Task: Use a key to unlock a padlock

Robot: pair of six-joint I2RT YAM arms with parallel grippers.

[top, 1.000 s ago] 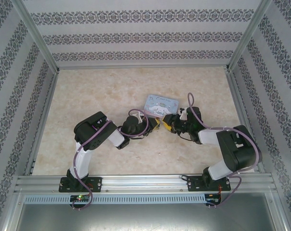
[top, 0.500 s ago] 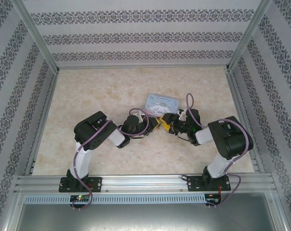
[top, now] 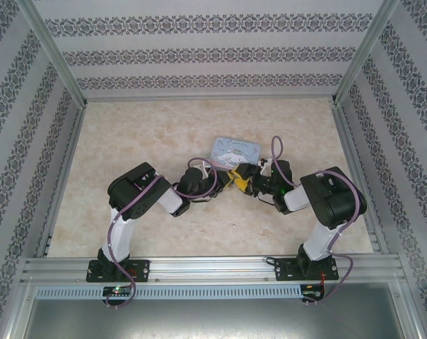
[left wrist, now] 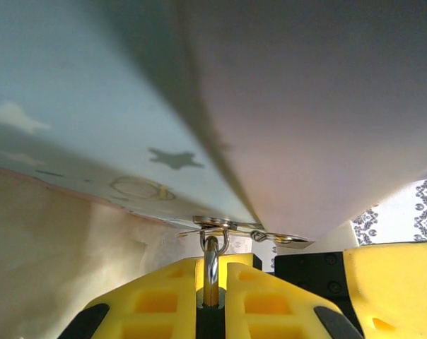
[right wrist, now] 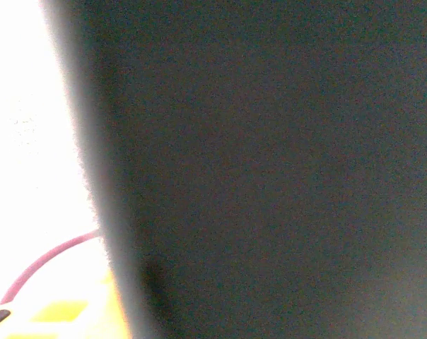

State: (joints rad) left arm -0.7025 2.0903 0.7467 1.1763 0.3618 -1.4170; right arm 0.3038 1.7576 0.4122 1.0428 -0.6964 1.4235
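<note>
The beige marbled desk [top: 129,134] carries a pale blue cartoon-printed tin box [top: 235,150] just on the far side of both arms. The yellow-fingered left claw [left wrist: 211,279] is pressed together on the tiny padlock [left wrist: 211,258], whose metal shackle hangs from the box's hasp, probably to steady it for the thin dark key. The right claw [top: 247,186] sits just right of it; it is partly spread, not pinching anything.
</note>
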